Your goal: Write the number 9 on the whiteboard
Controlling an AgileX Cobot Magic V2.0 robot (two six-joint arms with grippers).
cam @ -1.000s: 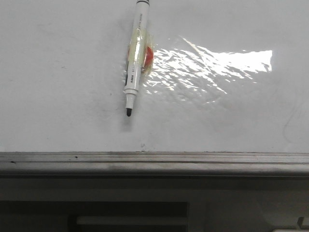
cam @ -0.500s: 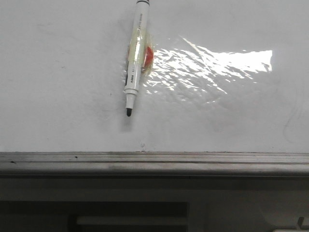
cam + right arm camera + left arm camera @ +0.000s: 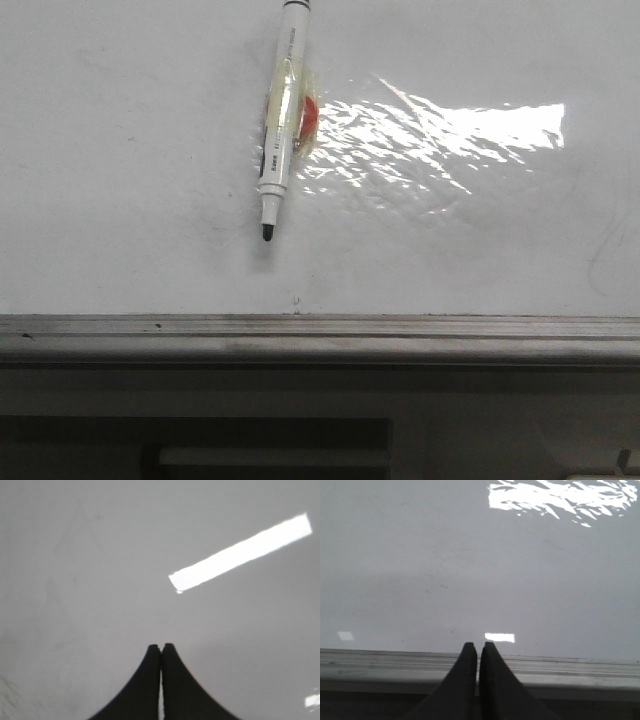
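Note:
The whiteboard (image 3: 120, 200) fills the front view, glossy white with wrinkled film and a grey metal rim (image 3: 320, 328) along its near edge. No dark stroke of the number 9 shows on it. Only a very faint thin curved line (image 3: 603, 245) lies at the far right. Neither gripper shows in the front view. In the left wrist view my left gripper (image 3: 478, 645) is shut and empty, its tips over the board's rim (image 3: 580, 667). In the right wrist view my right gripper (image 3: 161, 646) is shut and empty over bare board (image 3: 100, 555).
A white marker pen with a black tip (image 3: 279, 130) lies on the board, tip toward the near edge, wrapped in yellowish tape with a red piece (image 3: 309, 115) beside it. A tiny dark squiggle (image 3: 295, 299) sits near the rim. Bright glare (image 3: 440, 135) covers the wrinkled film.

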